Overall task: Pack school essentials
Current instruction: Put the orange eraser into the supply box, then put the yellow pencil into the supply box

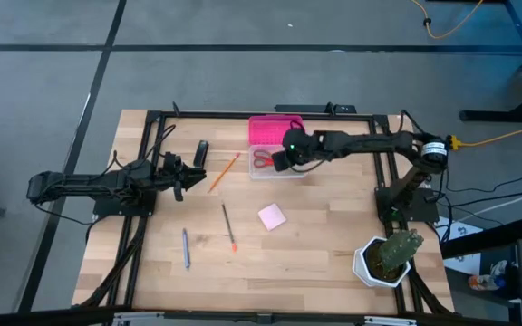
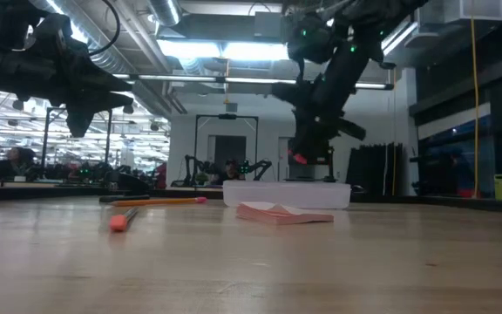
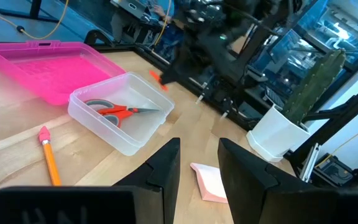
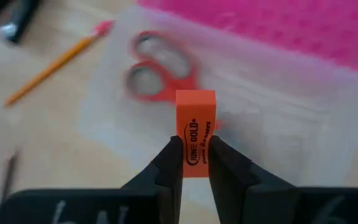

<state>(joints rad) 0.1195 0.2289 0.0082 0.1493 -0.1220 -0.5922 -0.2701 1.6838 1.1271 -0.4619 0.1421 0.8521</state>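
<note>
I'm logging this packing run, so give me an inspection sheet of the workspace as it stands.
Surface: light wooden table, black frame.
Job's things: red-handled scissors lie inside the clear plastic box; orange rectangular eraser held above the box; orange pencil, two slim pens, small black oblong item and pink square notepad lie on the table.
Clutter: cactus in a white pot at a table corner.
Grippers: right gripper shut on the eraser; left gripper open, empty.
Cables: yellow cable beside the table.
Surroundings: grey floor, workshop room behind.
</note>
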